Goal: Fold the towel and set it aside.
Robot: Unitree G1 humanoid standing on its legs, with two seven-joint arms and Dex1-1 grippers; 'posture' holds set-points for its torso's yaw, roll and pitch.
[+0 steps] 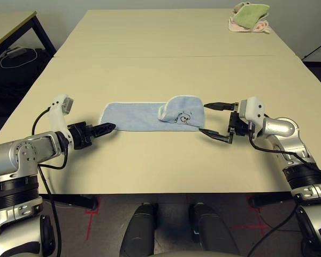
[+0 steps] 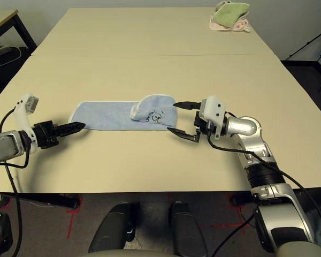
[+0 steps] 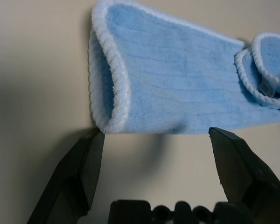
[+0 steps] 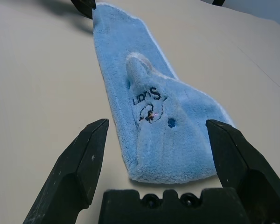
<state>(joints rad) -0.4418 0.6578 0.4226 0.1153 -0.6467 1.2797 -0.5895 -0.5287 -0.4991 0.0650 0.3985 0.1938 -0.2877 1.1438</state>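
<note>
Your left gripper [image 1: 110, 128] has its black fingers spread and empty, tips just at the left end of the light blue terry towel with white stitched edging [image 1: 136, 116]. Your right gripper [image 1: 214, 120] is likewise wide open and empty, its fingers bracketing the towel's right end, where the cloth is folded back over itself with the dark embroidered mark [image 4: 149, 106] facing up. The towel lies as a long strip on the beige counter [image 1: 166, 69] between both grippers. A bundle of green and pink cloths [image 1: 249, 16] sits at the far right corner.
</note>
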